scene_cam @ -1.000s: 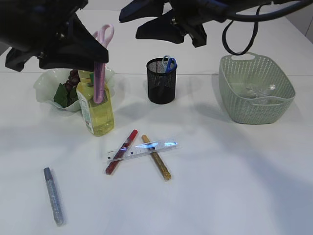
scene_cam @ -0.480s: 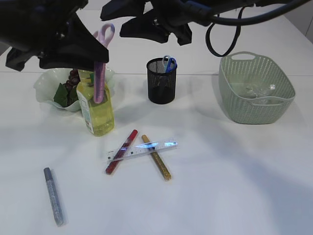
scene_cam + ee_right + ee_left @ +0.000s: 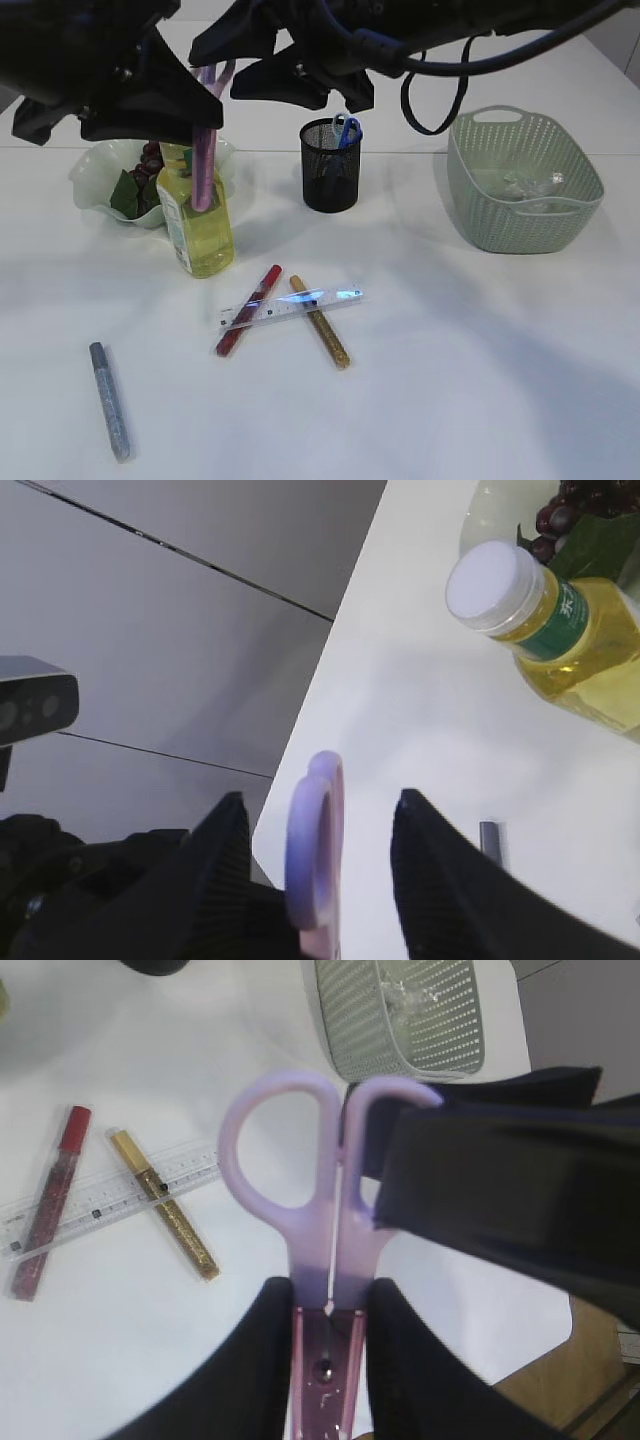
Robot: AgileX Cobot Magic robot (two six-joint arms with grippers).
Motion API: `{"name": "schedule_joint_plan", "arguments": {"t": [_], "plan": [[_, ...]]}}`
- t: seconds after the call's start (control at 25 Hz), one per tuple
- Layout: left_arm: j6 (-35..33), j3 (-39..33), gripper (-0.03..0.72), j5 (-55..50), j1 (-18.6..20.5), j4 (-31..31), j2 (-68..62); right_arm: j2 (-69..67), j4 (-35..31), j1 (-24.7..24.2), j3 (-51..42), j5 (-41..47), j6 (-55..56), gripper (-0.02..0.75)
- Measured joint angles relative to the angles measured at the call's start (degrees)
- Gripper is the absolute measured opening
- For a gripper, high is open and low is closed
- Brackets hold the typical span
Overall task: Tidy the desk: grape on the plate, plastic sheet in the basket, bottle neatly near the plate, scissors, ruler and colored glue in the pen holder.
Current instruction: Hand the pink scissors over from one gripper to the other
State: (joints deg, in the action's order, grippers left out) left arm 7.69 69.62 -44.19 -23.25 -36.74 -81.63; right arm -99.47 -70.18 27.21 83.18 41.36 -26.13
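Note:
My left gripper (image 3: 192, 112) (image 3: 330, 1295) is shut on lilac scissors (image 3: 203, 160) (image 3: 325, 1210) and holds them upright, handles up, above the bottle (image 3: 200, 225) (image 3: 560, 630). My right gripper (image 3: 215, 70) (image 3: 320, 798) is open, with its jaws on either side of the scissors' handle rings (image 3: 315, 850), not touching. A clear ruler (image 3: 290, 305) (image 3: 110, 1195) lies across a red glue (image 3: 248, 310) and a gold glue (image 3: 320, 320). A grey glue (image 3: 108, 398) lies front left. Grapes (image 3: 150, 155) sit on the plate (image 3: 95, 185). The plastic sheet (image 3: 530, 185) is in the basket (image 3: 520, 225).
The black mesh pen holder (image 3: 330, 170) stands at the back middle with blue scissors (image 3: 346, 128) in it. The basket stands at the right. The table's far edge runs behind the plate. The right arm's cable (image 3: 470, 80) hangs over the pen holder area.
My right gripper has moved left, from above the pen holder to around the scissors' handles. The left gripper and the scissors have stayed still.

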Motion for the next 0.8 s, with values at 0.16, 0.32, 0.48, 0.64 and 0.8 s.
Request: {"name": "schedule_joint_plan", "arguments": {"t": [0.16, 0.32, 0.48, 0.64, 0.8], "plan": [[-0.2, 0.0, 0.156, 0.0, 0.0, 0.0, 0.0, -0.3, -0.2, 0.1, 0.1, 0.0, 0.0, 0.375], [-0.2, 0.0, 0.156, 0.0, 0.0, 0.0, 0.0, -1.3, -0.9, 0.5, 0.1, 0.0, 0.0, 0.375], [-0.3, 0.0, 0.156, -0.1, 0.0, -0.1, 0.0, -1.8, -1.8, 0.6, 0.1, 0.0, -0.1, 0.376], [-0.3, 0.0, 0.156, -0.1, 0.0, -0.1, 0.0, -2.0, -1.9, 0.6, 0.1, 0.0, -0.8, 0.356], [-0.3, 0.0, 0.156, -0.2, 0.0, -0.1, 0.0, -2.0, -2.2, 0.6, 0.1, -0.1, -1.1, 0.258]]}}
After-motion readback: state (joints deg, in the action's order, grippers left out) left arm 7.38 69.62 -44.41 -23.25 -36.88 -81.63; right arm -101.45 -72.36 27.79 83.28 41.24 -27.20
